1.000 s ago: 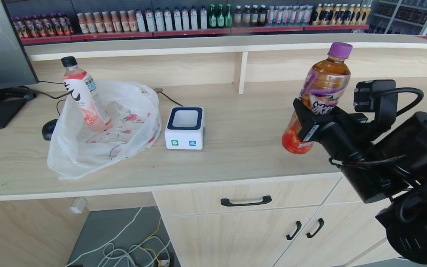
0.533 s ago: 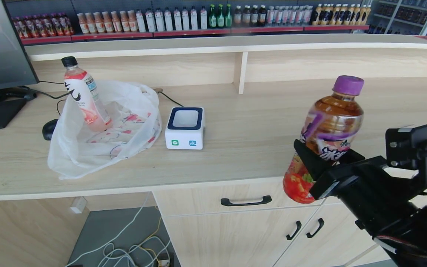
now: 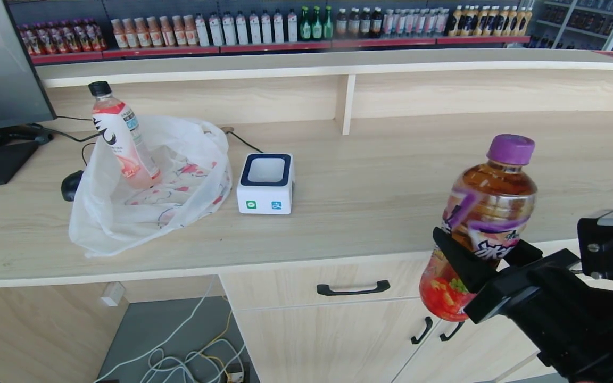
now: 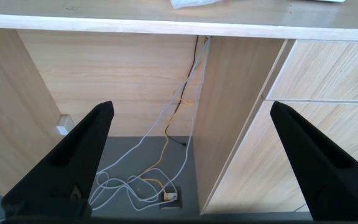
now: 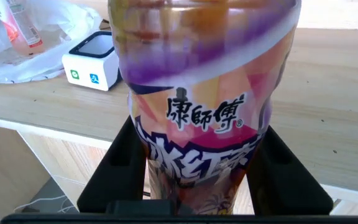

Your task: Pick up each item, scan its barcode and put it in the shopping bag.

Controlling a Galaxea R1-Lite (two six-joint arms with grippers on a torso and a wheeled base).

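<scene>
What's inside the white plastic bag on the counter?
A pink bottle with a black cap leans inside the shopping bag, its top poking out. Crumpled folds cover the bag's bottom, so anything else there is hidden.

Right gripper point(image 3: 486, 258), clamped on purple-capped tea bottle point(image 3: 490, 197): drawn back and lowered since a second ago; now farther from the scanner point(image 3: 265, 182), to its right and nearer the robot. Bottle: carried along, cap uppermost throughout.

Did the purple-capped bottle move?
Yes. The purple-capped bottle, in the right gripper, came back toward the robot, past the counter edge, farther from the scanner.
</scene>
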